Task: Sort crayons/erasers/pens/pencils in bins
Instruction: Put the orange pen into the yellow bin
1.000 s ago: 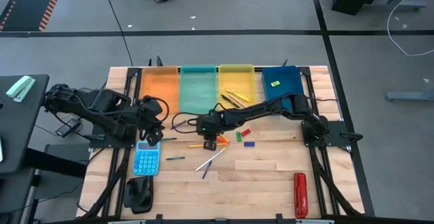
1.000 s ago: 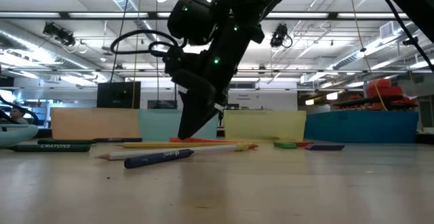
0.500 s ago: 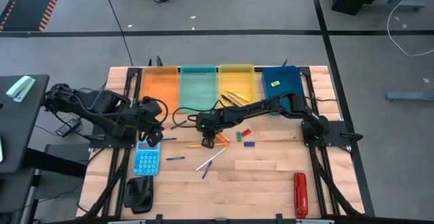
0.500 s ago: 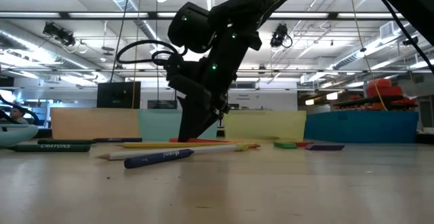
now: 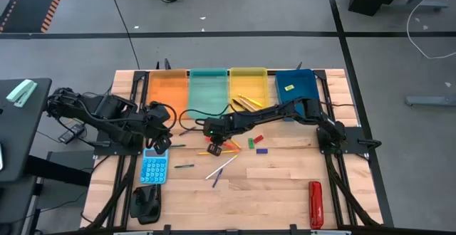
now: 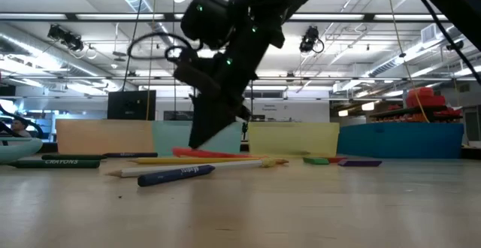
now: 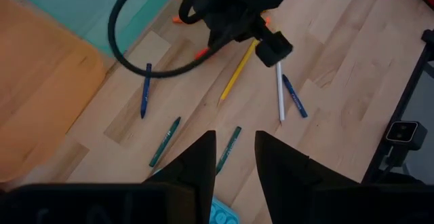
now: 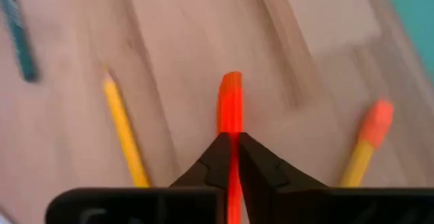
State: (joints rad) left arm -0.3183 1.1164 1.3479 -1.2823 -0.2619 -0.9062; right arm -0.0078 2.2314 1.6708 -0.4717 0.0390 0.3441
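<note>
Four bins stand in a row at the table's far edge: orange (image 5: 167, 92), teal (image 5: 207, 91), yellow (image 5: 248, 85) with pencils in it, dark blue (image 5: 296, 84). My right gripper (image 5: 214, 149) reaches to mid-table and is shut on a red-orange crayon (image 8: 230, 102). Loose around it lie a yellow pencil (image 8: 125, 132), an orange-tipped stick (image 8: 369, 139), a white pencil (image 5: 222, 167), dark pens (image 7: 163, 142) and small erasers (image 5: 255, 142). My left gripper (image 7: 235, 142) hovers open over the table's left side, above the pens, with nothing between its fingers. My right gripper pinches the red-orange crayon between its two fingers, which slant down from the table's far right side. One end (image 8: 231, 119) sticks out past the fingertips. In the low view the crayon (image 6: 214, 153) lies nearly level just above the tabletop; whether it is clear, I cannot tell.
A light-blue calculator (image 5: 154, 166) and a black object (image 5: 146, 203) sit at the near left. A red oblong tool (image 5: 315, 204) lies at the near right. Bare wood shows along the near middle of the table (image 5: 263, 189).
My right gripper has shut on the red-orange crayon and rolled at the wrist, shifting slightly toward the table's left. The crayon has shifted a little with it.
</note>
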